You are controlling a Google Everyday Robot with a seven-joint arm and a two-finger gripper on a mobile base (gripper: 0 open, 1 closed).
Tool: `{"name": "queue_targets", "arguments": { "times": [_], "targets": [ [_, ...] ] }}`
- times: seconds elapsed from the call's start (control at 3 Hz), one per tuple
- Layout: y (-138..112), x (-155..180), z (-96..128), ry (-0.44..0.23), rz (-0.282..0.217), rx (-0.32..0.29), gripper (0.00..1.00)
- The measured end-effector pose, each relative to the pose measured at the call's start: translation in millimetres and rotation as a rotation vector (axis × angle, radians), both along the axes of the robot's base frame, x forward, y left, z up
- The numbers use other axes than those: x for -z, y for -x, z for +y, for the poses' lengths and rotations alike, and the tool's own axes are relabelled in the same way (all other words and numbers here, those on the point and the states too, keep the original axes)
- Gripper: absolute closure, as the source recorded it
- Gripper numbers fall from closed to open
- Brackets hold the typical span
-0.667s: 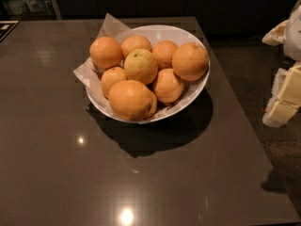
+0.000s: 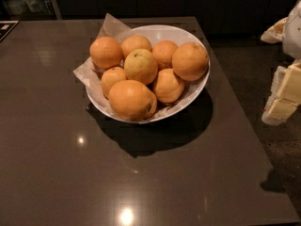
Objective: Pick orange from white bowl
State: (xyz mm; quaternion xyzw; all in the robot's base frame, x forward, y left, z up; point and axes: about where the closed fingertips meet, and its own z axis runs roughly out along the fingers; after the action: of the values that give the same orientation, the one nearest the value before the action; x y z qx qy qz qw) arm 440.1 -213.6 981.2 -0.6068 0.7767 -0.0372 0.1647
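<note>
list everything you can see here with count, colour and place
table: one, dark glossy brown, fills most of the view
white bowl: one, white, on the table's far half
paper: one sheet, whitish, lining the bowl, poking out at its left
orange: one, deep orange, large, at the bowl's right side
other oranges: seven, orange, the middle one yellowish, piled in the bowl
floor: dark, right of the table
tool: one, cream-white, right edge of view, off the table, apart from the bowl

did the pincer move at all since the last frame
No, the pincer holds the same spot off the right edge of the table, level with the white bowl.
</note>
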Motion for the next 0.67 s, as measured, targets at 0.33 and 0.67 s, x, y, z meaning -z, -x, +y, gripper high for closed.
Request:
{"name": "queue_targets", "arguments": {
  "times": [0.33,0.67],
  "targets": [
    [-10,-6,11,0.022,0.006,-0.038,0.00],
    [-24,-12,29,0.050,0.010,-0.100,0.00]
  ]
}}
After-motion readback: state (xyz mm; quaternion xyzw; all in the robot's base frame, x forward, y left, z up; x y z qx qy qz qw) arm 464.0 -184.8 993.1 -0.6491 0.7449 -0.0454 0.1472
